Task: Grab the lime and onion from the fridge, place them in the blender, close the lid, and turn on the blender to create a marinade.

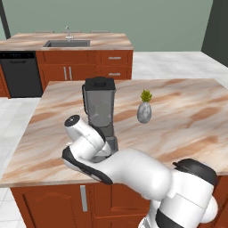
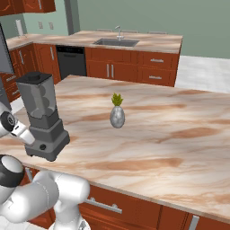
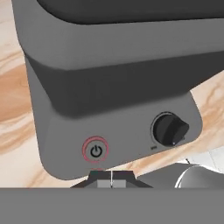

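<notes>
Here | blender (image 1: 100,111) on marbled island counter (image 1: 187,116) | sink counter (image 1: 107,41) behind

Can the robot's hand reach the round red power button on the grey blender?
Probably yes. The shut hand sits just below the round red power button on the grey blender, with nothing between them.

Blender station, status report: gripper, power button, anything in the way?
Gripper shut, tips just below the red power button. Blender upright on island, lid on. Vase stands apart; nothing blocking.

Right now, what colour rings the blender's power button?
Red, around the power button on the blender; clearest in the hand view.
</notes>
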Motion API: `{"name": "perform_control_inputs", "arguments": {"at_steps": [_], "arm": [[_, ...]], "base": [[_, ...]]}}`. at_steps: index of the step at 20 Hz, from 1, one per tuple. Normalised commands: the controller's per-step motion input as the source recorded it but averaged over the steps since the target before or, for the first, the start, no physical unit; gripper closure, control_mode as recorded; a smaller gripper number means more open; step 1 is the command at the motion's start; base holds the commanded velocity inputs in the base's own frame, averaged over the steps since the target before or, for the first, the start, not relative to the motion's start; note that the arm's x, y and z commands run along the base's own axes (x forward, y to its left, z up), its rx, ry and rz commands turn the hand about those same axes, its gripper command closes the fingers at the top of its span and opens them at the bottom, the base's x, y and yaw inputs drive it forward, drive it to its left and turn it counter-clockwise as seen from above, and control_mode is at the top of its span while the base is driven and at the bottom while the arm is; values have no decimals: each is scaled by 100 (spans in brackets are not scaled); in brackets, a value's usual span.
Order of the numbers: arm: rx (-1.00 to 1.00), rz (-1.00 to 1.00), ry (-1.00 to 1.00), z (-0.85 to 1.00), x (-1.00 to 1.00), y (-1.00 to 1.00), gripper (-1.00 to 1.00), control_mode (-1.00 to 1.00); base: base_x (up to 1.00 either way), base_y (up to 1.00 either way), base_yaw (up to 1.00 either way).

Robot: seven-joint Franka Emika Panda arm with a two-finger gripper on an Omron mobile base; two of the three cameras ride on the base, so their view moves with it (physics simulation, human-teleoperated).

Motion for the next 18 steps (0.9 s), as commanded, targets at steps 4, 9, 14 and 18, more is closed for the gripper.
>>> {"name": "perform_control_inputs", "arguments": {"at_steps": [4,9,14,18], "arm": [[0,0,0,-26,23,1,100,-100],[0,0,0,-26,24,3,100,-100],[0,0,0,-30,21,5,100,-100],[0,0,0,-44,10,4,100,-100]], "base": [[0,0,0],[0,0,0],[0,0,0],[0,0,0]]}}
